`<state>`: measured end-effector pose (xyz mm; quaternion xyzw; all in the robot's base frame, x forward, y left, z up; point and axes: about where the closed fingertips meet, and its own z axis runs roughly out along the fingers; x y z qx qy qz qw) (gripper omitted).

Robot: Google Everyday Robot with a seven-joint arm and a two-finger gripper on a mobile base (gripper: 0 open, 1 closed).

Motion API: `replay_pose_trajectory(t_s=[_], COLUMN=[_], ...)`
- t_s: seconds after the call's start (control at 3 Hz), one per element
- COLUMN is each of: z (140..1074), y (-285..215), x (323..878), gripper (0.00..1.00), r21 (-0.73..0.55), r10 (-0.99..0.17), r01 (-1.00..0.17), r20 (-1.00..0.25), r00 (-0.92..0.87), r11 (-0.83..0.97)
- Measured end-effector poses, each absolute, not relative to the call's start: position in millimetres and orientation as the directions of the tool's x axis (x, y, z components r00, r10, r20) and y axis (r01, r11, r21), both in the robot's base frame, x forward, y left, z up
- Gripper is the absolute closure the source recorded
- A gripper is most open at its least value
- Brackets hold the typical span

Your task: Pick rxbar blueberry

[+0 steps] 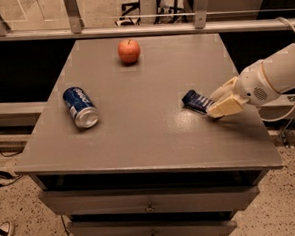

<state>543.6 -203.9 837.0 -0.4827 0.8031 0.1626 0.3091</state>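
Note:
The rxbar blueberry (194,100), a flat dark navy bar with white lettering, lies on the grey table (149,140) at the right of centre. My gripper (213,106) comes in from the right on a white arm. Its two beige fingers (228,106) sit on either side of the bar's right end and are closed on it. The bar still rests on the tabletop. Its right end is hidden between the fingers.
A blue soda can (80,106) lies on its side at the table's left. A red apple (129,51) stands at the back centre. A metal railing (132,30) runs behind the table. Drawers (150,206) are below the front edge.

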Motion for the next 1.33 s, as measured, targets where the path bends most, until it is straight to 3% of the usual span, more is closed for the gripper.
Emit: replay_pose_trajectory(t_s=[1.33], z=[940.7], y=[-205.1], x=[553.9], gripper=[1.00], r21=[-0.153], r10=[-0.652], r01=[-0.880], r20=[-0.730], r00=[-0.206], r11=[0.449])
